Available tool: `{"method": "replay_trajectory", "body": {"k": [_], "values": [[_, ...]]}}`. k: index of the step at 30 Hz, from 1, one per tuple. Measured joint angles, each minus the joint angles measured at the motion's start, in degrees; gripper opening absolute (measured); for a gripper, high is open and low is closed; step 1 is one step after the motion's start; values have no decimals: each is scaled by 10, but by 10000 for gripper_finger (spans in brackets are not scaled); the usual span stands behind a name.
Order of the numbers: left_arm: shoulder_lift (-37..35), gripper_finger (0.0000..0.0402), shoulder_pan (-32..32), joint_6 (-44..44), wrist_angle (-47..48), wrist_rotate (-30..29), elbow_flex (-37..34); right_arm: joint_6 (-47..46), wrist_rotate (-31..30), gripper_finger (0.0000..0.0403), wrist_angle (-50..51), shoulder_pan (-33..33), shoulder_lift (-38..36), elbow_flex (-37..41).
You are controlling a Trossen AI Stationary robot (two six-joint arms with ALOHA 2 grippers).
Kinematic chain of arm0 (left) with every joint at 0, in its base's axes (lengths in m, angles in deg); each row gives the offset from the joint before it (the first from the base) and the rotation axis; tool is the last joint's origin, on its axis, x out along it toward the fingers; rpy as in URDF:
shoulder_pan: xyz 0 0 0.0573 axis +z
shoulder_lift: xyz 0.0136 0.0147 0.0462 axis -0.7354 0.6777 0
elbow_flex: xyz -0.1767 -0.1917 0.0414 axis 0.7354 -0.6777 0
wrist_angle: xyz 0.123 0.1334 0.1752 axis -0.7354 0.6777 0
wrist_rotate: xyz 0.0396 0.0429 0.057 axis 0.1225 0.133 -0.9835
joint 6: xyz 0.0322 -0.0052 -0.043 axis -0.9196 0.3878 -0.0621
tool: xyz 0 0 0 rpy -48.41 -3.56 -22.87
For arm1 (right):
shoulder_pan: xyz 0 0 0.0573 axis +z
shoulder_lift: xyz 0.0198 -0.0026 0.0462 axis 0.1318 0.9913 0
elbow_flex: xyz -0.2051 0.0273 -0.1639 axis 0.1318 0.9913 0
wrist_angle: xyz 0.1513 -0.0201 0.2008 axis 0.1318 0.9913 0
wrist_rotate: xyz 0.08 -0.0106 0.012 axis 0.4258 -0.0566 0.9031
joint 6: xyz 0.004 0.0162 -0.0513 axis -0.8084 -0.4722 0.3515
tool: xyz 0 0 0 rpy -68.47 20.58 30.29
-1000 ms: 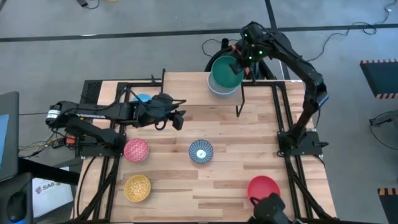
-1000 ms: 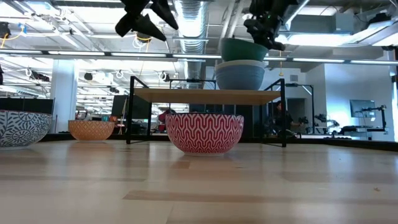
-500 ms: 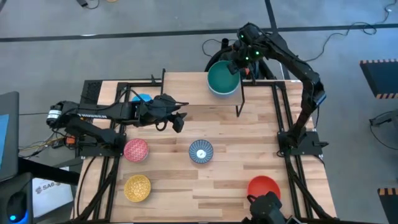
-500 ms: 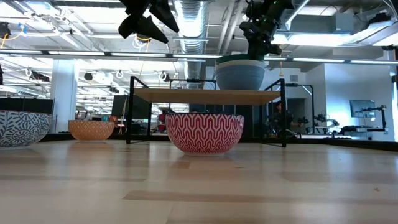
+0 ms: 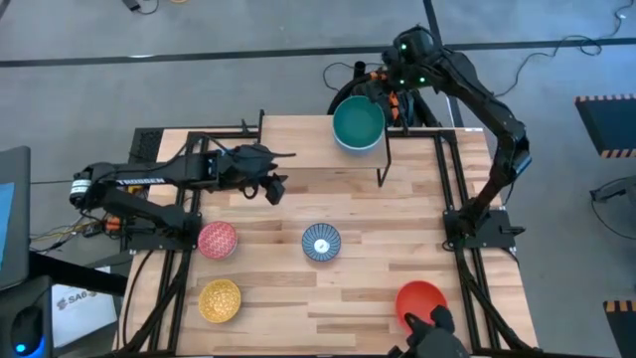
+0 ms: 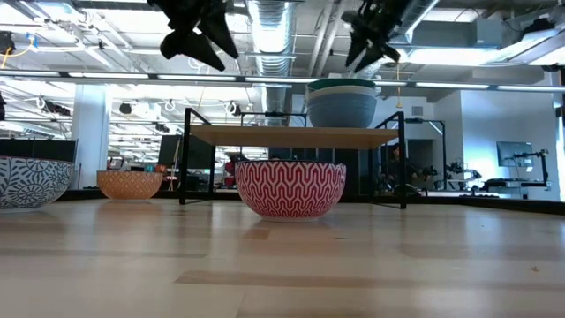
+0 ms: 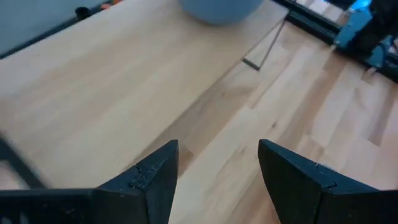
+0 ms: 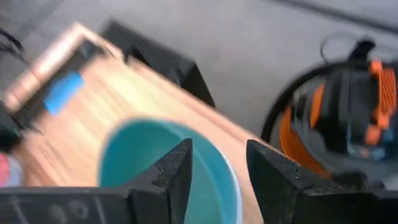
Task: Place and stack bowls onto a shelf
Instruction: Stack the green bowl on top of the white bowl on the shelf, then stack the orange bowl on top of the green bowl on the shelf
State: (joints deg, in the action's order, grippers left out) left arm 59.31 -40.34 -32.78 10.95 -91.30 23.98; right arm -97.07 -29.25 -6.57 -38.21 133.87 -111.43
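A: We see the round green bowl point(image 5: 358, 123) nested in a light blue bowl point(image 6: 341, 109) on the low light-wood shelf point(image 6: 291, 135). The right gripper point(image 5: 382, 88) hangs just above, fingers spread and empty.

B: We'd worry it clips the rim, toppling the stack. The left gripper point(image 5: 275, 188), also spread, hovers apart.

- Setting: robotics lab, open-plan industrial hall.
- Evidence: exposed ceiling ducts point(image 6: 275, 26), strip lighting, grey concrete floor point(image 5: 199, 60), loose floor cables point(image 5: 556, 50), monitor point(image 6: 514, 155), equipment racks beyond the wooden table point(image 5: 397, 259).
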Motion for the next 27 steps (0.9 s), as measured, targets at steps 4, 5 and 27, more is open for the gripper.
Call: {"method": "replay_trajectory", "body": {"k": [4,5,27], "values": [[-13,206,28,-29,-3,13,0,-13,-1,153,-24,14,9,0],[-15,206,35,-34,-1,18,0,-14,-1,148,-24,17,18,0],[-36,206,75,-22,47,57,0,-11,-28,122,-10,25,54,1]]}}
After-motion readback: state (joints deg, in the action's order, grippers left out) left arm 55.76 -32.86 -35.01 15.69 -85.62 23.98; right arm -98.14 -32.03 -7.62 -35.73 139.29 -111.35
